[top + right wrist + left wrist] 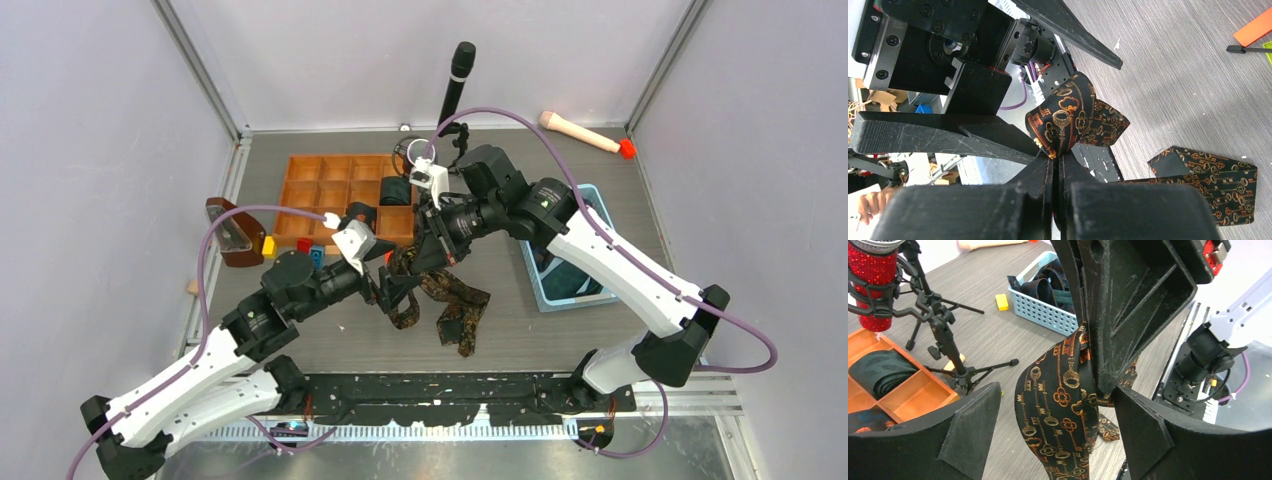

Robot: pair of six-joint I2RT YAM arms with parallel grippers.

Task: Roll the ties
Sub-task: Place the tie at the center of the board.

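Tie (1068,117), one, gold-patterned, hangs pinched in the closed right pincer (1055,155); the left pincer (1058,410) gapes near it.

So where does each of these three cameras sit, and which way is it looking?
Top external: fixed above and behind, looking down on the table; the left arm and right arm show.
Left wrist: on the left arm, looking along its open left pincer at the key-patterned tie; its two fingers show.
Right wrist: on the right arm, looking past its shut right pincer, which pinches the tie's fold.
Shared: all three show that tie.
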